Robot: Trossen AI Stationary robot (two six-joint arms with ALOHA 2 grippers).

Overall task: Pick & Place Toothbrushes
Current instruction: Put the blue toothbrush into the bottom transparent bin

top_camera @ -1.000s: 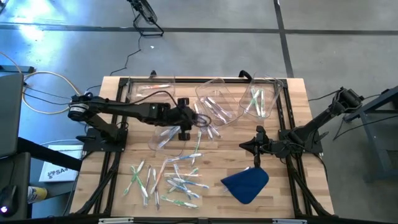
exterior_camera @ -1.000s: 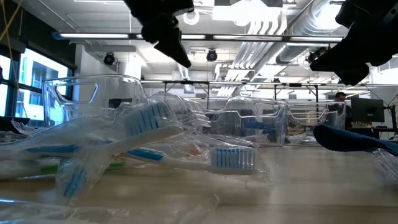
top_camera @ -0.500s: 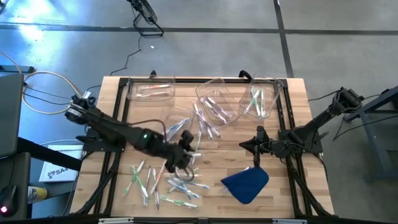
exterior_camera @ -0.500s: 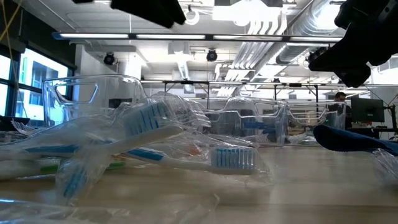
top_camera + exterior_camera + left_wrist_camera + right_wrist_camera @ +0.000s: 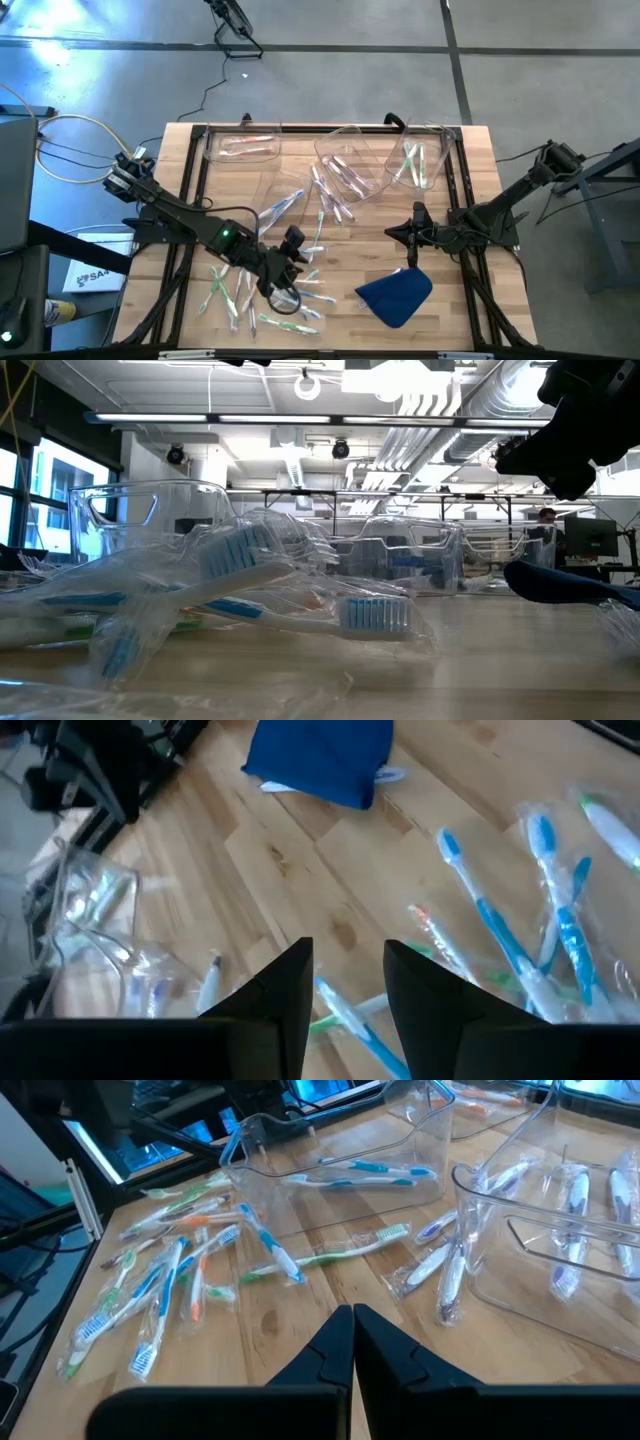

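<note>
Many toothbrushes in clear wrappers lie loose in a pile (image 5: 275,292) near the table's front edge, also seen in the left wrist view (image 5: 500,935) and in the right wrist view (image 5: 170,1280). More lie inside the clear bins (image 5: 350,165) farther back. My left gripper (image 5: 290,262) hovers open above the pile's far side with nothing between its fingers (image 5: 285,990). A brush on the table shows through the gap. My right gripper (image 5: 413,240) waits shut above the table's right part, its fingertips (image 5: 340,1330) together.
A blue cloth (image 5: 395,295) lies at the front right, under my right gripper's near side. Clear bins stand at the far left (image 5: 240,148), far right (image 5: 418,160) and mid-table (image 5: 280,205). Bare wood (image 5: 360,235) lies between the pile and my right arm.
My left gripper has swung from above the mid-table bin toward the table's near edge, rolling as it went, and now hangs over the loose pile. Its finger gap has stayed the same. In the low view it has left the picture's top.
</note>
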